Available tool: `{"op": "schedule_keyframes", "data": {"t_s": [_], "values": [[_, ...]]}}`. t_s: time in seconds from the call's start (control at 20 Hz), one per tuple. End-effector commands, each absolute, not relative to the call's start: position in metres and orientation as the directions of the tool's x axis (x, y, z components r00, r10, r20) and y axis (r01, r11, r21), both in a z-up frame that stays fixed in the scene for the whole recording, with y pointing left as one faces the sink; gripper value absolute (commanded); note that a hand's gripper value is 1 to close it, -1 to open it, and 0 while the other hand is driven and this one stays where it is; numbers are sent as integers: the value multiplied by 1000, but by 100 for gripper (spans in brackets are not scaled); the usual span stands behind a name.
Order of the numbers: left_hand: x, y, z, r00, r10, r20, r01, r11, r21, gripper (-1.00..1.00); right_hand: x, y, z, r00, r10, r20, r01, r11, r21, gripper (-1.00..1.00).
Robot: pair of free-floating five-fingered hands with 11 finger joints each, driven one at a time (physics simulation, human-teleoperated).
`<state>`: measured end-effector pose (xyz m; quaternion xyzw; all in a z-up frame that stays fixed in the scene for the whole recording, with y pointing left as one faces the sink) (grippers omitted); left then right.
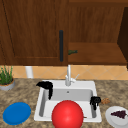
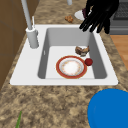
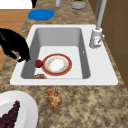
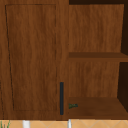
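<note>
The left hand (image 1: 46, 86) is seen in the front view above the rear left corner of the sink (image 1: 40, 105), fingers extended downward and relaxed, with nothing held. The right hand (image 1: 95, 101) is positioned over the sink's right rim, fingers pointing down and loosely spread, and nothing is grasped. In the left side view a hand (image 2: 100, 13) is shown at the far end of the basin with straight, spread fingers; in the right side view a hand (image 3: 15, 46) is placed over the near left rim, just beside a small red ball (image 3: 38, 63). A red-rimmed plate (image 3: 56, 64) lies flat on the basin floor, touching or nearly touching the ball. A brown food item (image 2: 82, 50) rests against the basin wall near the plate. The faucet (image 1: 68, 76) stands at the rear rim, leaving the basin centre unobstructed above the plate. On the surface (image 3: 87, 105), a blue plate (image 1: 16, 113) lies left of the sink, and a white plate with dark grapes (image 1: 118, 115) lies right, with a small pastry (image 3: 53, 97) between it and the sink edge. A potted plant (image 1: 6, 78) stands at the far left. A large red sphere (image 1: 67, 114) is seen in the front view's foreground. One cabinet door (image 4: 32, 57) is closed beside open shelves (image 4: 97, 56). No legible writing is seen.
</note>
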<state>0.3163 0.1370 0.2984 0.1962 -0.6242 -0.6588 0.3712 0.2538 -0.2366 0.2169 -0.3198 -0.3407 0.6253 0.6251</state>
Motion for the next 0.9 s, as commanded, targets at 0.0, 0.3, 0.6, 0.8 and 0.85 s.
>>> {"op": "schedule_keyframes", "data": {"t_s": [0.0,0.3,0.6,0.8,0.85], "values": [[320,138,289,-732,-655,187,247,1,969,-100,254,-237,217,-14,1000,26,-564,14,-826,0],[328,141,274,-752,-630,192,244,4,970,-100,254,-237,217,-14,1000,26,-564,14,-826,0],[339,149,263,-776,-602,190,233,7,973,-100,254,-237,217,-14,1000,26,-564,14,-826,0],[336,150,257,-796,-576,186,223,6,975,-100,254,-237,217,-14,1000,26,-564,14,-826,0],[336,150,255,-802,-568,187,224,5,975,-100,254,-237,217,-14,1000,26,-564,14,-826,0]]}}
